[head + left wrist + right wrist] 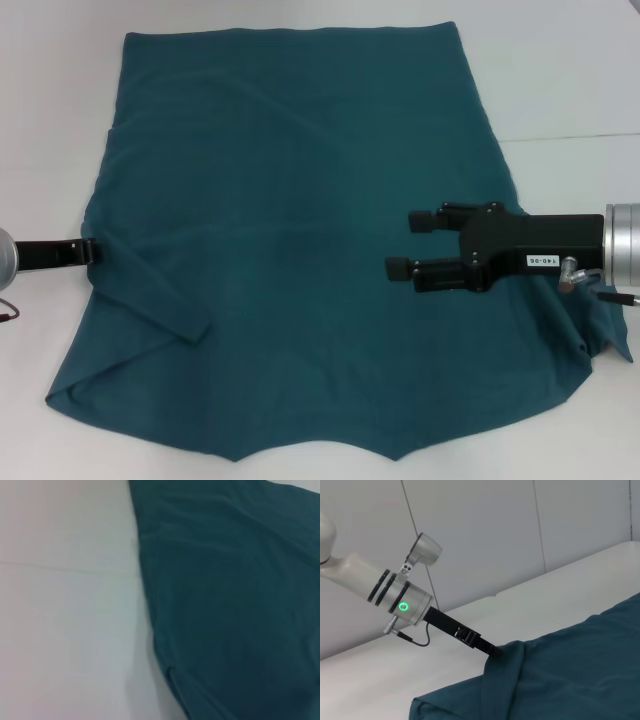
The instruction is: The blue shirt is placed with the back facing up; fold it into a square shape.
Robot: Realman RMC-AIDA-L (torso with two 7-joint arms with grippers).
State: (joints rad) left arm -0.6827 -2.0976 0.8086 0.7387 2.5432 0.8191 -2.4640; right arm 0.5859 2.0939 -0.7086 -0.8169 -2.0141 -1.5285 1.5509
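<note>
Two pincers at blue shirt (290, 220) on white worktop (570, 70): left pincer (92, 251) closing on left edge; right pincer (402, 243) spread, empty, above right side.

The shirt (300, 250) lies spread on the white table (580, 80), plain side up, with a fold running along its left part. The left gripper (90, 251) meets the shirt's left edge, its fingertips hidden in cloth. The right gripper (405, 245) hangs over the shirt's right half, its fingers (420, 220) apart, cloth showing between them.
</note>
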